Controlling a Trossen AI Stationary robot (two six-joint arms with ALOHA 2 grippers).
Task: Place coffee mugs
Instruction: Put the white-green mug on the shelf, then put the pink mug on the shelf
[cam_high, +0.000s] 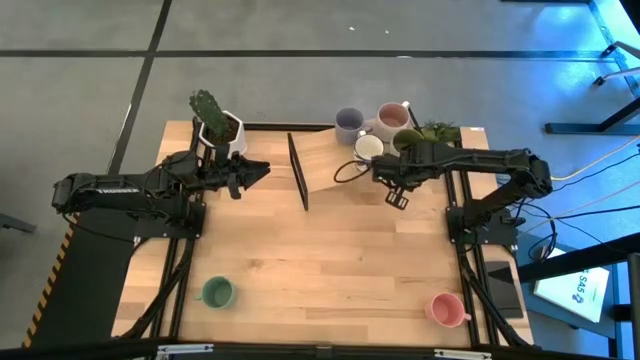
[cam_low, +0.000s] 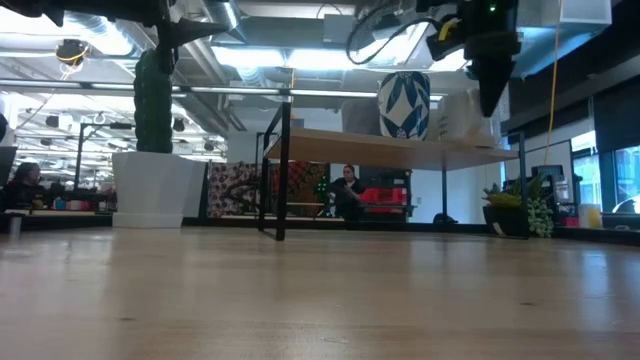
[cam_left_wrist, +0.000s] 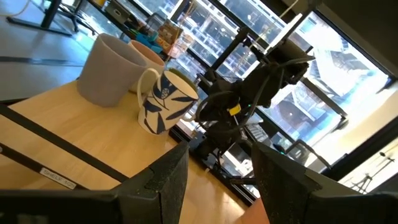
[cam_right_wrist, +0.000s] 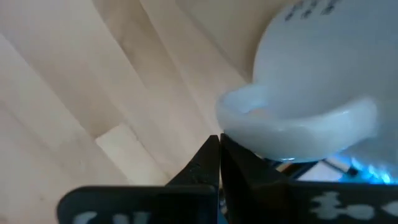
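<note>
Four mugs stand on a raised wooden shelf (cam_high: 325, 165): lavender (cam_high: 348, 123), mauve (cam_high: 391, 118), olive green (cam_high: 406, 140) and white with blue leaf print (cam_high: 368, 147) (cam_left_wrist: 165, 102) (cam_low: 403, 105). The teal green mug (cam_high: 217, 292) and the pink mug (cam_high: 445, 309) sit on the table near its near edge. My right gripper (cam_high: 397, 197) (cam_low: 492, 105) (cam_right_wrist: 219, 146) is shut and points down at the shelf's right end, beside the olive green mug. My left gripper (cam_high: 258, 172) (cam_left_wrist: 217, 183) is open and empty, left of the shelf. My right gripper's shut fingertips (cam_right_wrist: 211, 155) stand right beside the olive green mug's handle (cam_right_wrist: 280, 127), coming from above. Whether they touch it, I cannot tell. The mug rests on its base on the shelf.
A white pot with a cactus (cam_high: 218, 128) (cam_low: 155, 185) stands at the table's far left, just behind my left gripper. A small green plant (cam_high: 438, 130) sits at the far right. The shelf's black frame legs (cam_low: 283, 170) rise from the table. People sit in the room beyond.
</note>
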